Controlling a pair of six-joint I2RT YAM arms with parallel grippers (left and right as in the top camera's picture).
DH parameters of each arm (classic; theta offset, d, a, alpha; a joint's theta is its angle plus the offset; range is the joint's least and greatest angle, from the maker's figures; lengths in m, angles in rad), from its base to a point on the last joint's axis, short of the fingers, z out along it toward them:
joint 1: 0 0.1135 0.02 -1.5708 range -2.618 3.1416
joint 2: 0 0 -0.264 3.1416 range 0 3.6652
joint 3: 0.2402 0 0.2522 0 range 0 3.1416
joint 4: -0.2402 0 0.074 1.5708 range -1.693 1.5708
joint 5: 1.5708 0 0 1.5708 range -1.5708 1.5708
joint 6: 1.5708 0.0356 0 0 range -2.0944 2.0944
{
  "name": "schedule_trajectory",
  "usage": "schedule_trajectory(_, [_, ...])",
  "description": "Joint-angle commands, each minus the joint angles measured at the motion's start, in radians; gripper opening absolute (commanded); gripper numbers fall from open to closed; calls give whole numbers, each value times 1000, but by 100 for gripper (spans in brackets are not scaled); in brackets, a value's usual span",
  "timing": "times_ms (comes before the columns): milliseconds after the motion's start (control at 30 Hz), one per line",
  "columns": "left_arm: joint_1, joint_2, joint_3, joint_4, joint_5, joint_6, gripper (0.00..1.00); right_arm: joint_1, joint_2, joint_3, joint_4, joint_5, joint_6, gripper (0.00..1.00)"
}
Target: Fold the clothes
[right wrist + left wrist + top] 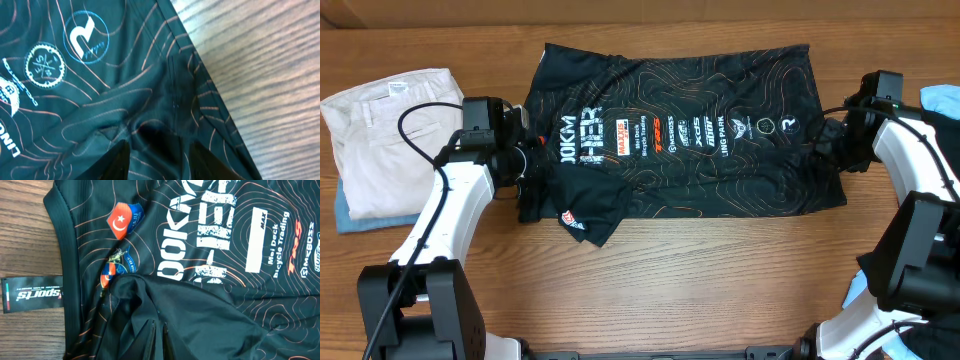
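Note:
The clothes (700, 130) are a black jersey with thin orange contour lines and white lettering, spread flat across the middle of the table. A sleeve (582, 222) sticks out at its lower left. My left gripper (527, 165) is at the jersey's left edge. In the left wrist view it (159, 325) is shut, hovering empty above the black cloth (225, 305) with near-touching fingertips. My right gripper (828, 140) is at the jersey's right edge. There it (159, 150) stands partly open, fingers apart, with bunched fabric (100, 100) between them.
A folded white garment (390, 130) lies at the far left on a light blue cloth (360, 215). More light blue fabric (942, 100) shows at the right edge. A black hang tag (32, 294) lies on the wood beside the jersey.

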Motion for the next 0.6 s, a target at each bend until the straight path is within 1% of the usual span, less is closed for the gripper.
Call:
schedule_trajectory(0, [-7,10,-6,-5,9,-11,10,1,-3,0,-24,16,-4,41])
schedule_trajectory(167, [-7,10,-6,-108,61,-23,10,2,-3,0,-68,16,-4,42])
schedule_trajectory(267, [-8,10,-8,-210,66,-22,10,2,-3,0,-90,16,-4,42])
schedule_trajectory(333, [-15,10,-18,-251,66,-21,10,2,-3,0,-99,16,-4,42])
schedule_trajectory(433, [-39,10,-42,-273,71,-21,10,2,-3,0,-109,16,-4,42])
schedule_trajectory(567, [-89,10,-87,-251,80,-22,11,2,-3,0,-117,16,-4,41])
